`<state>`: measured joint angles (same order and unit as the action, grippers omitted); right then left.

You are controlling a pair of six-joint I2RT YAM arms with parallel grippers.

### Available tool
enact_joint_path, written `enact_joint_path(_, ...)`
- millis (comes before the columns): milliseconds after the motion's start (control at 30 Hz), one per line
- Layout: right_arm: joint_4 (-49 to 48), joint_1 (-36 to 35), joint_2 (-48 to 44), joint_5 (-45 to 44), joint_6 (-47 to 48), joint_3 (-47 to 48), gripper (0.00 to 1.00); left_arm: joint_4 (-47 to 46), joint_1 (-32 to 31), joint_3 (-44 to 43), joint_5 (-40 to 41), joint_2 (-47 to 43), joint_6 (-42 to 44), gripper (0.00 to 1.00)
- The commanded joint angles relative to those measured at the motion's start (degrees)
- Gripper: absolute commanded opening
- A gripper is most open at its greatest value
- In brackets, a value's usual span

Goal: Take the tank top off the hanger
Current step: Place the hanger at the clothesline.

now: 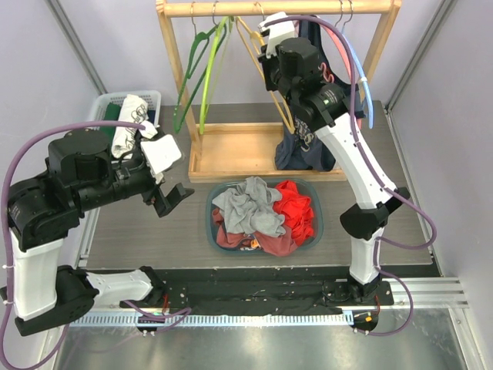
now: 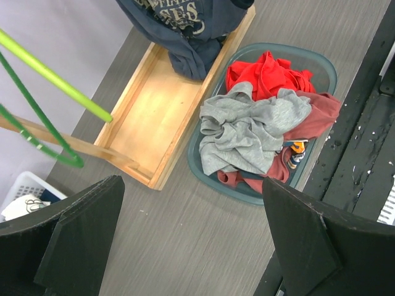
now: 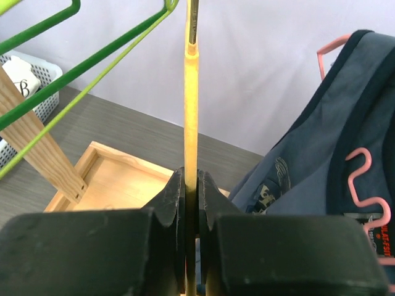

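we clamp our right gripper (image 3: 192, 185) on the yellow hanger (image 3: 191, 111) beside the navy tank top (image 3: 308, 154); our left gripper (image 1: 172, 199) gapes apart.

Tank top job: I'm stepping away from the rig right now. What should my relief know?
Left end effector: open, empty, above the table left of the laundry basket.
Right end effector: shut on the yellow hanger at the wooden rack.
Navy tank top: hanging on the rack, right of the yellow hanger, a pink hanger at its shoulder.
Done: nothing is off yet.
Left: free the tank top. The pink hanger carries it.
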<state>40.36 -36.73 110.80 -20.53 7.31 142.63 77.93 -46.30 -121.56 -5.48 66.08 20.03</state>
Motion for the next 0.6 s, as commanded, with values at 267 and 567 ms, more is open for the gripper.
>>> enact_joint_path(267, -6.25, 0.08, 1.6, -0.47, 0.69, 4.76, 0.01, -0.32, 2.01, 0.53, -1.64, -1.66, 0.53, 1.0)
enact_joint_path(567, -8.1, 0.17, 4.77, 0.49, 0.42, 6.43, 0.01, -0.24, 2.88, 0.71, -2.08, -2.45, 0.53, 1.0)
